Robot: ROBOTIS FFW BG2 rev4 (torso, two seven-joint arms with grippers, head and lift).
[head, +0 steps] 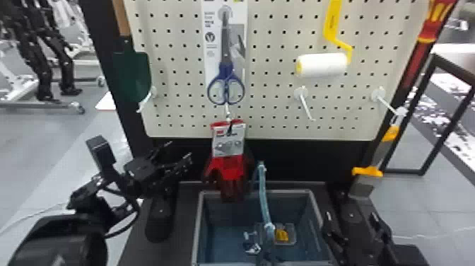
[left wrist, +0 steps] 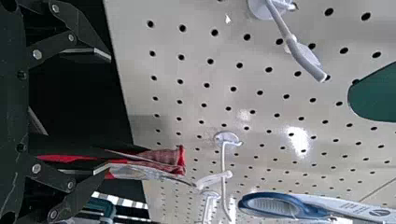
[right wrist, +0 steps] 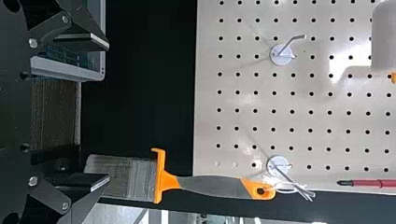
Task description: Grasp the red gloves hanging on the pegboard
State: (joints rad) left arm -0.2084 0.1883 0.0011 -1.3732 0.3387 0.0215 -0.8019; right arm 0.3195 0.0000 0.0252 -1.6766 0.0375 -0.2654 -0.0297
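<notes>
Hovering beside the red gloves (head: 228, 173), left gripper (head: 180, 161) has fingers apart; right gripper (right wrist: 105, 112) likewise. Closing off-centre might only pinch the card (head: 228, 143); gloves slip.

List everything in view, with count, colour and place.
pegboard: 1, cream, upright behind the bin
scissors: 1, blue, on a card, board centre
gloves: 1 pair, red, hanging under the scissors
roller: 1, white with a yellow handle, upper right of board
trowel: 1, dark green, board's left edge
brush: 1, orange and grey, hanging off the lower right hook
screwdriver: 1, red, board's right edge
bare hooks: 2, white, one under the roller, one by the trowel
bin: 1, grey-blue, below the board
tube: 1, pale blue, rising from the bin
left tool: 1, black, open, just left of the gloves
right tool: 1, black, open, by the brush bristles
</notes>
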